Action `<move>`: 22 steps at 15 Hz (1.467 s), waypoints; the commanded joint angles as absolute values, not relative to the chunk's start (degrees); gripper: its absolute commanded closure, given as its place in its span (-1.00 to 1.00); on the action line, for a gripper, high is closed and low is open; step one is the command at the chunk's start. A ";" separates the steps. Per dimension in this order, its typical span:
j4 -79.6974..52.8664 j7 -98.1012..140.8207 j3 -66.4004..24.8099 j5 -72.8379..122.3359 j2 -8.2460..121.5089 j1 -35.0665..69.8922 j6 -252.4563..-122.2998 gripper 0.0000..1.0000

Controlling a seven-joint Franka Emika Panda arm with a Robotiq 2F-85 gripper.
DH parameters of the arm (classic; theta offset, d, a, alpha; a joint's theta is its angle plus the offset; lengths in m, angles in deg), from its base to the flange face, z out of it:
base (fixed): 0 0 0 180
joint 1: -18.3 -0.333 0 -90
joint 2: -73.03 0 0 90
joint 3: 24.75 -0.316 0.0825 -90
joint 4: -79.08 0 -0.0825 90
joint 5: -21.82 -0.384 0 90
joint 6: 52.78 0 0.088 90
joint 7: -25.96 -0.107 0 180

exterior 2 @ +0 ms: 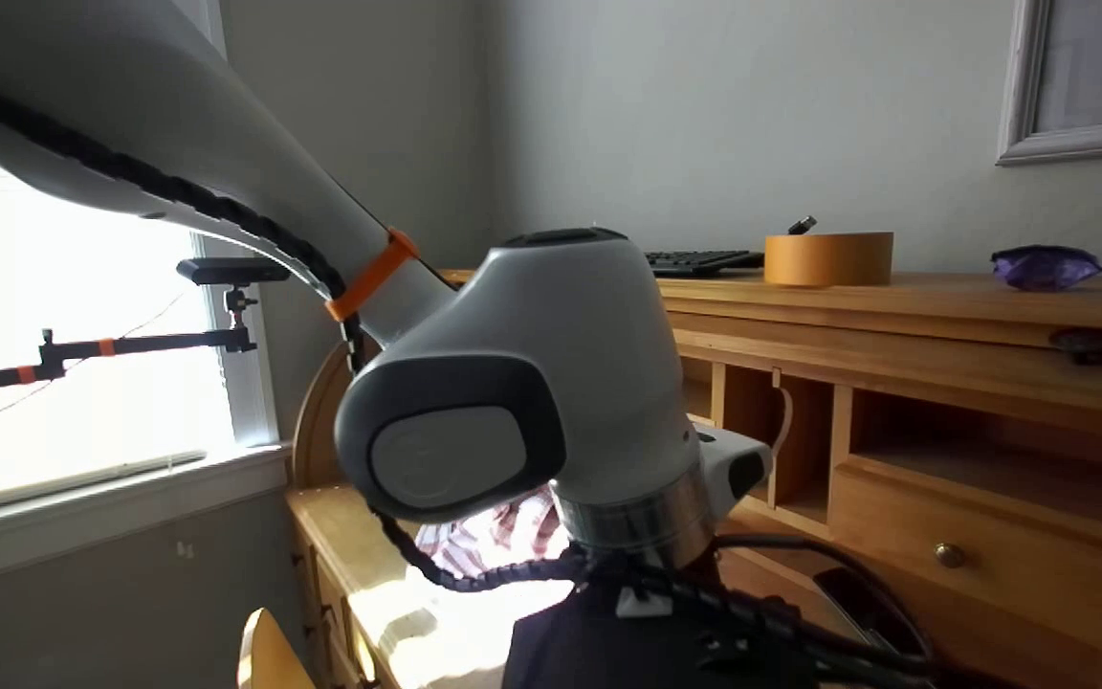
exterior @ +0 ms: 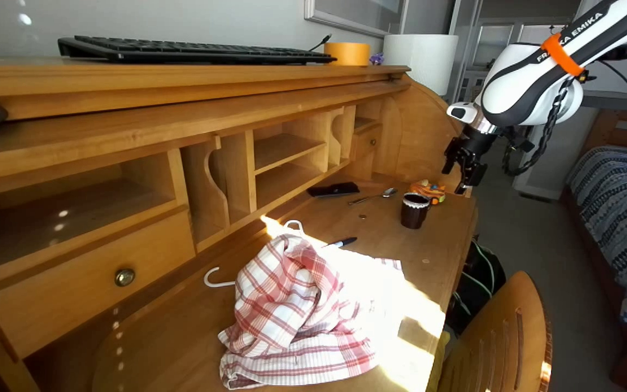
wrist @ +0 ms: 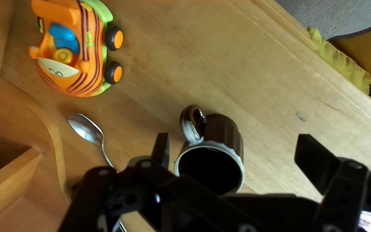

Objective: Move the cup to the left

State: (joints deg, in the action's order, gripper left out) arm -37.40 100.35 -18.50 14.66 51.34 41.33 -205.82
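The cup is a small dark brown mug with a whitish rim, standing upright on the desk (exterior: 437,256). In an exterior view the cup (exterior: 415,213) is near the desk's far end. In the wrist view the cup (wrist: 217,154) shows its open mouth, with its handle toward the top of the picture. My gripper (exterior: 453,179) is open and empty, above and beyond the cup. In the wrist view the gripper's fingers (wrist: 233,137) are wide apart, and the cup appears between them, closer to the left finger. In an exterior view the arm hides the cup and the fingertips.
An orange toy car (wrist: 72,48) and a spoon (wrist: 87,129) lie close to the cup. A black phone (exterior: 333,189), a marker (exterior: 342,242) and a red-and-white checked cloth (exterior: 292,321) are also on the desk. Cubbyholes (exterior: 289,152) line the back. A chair (exterior: 501,337) stands at the desk's edge.
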 commanded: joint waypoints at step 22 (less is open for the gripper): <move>-21.37 132.34 -31.98 12.47 34.46 54.49 -203.66 0.16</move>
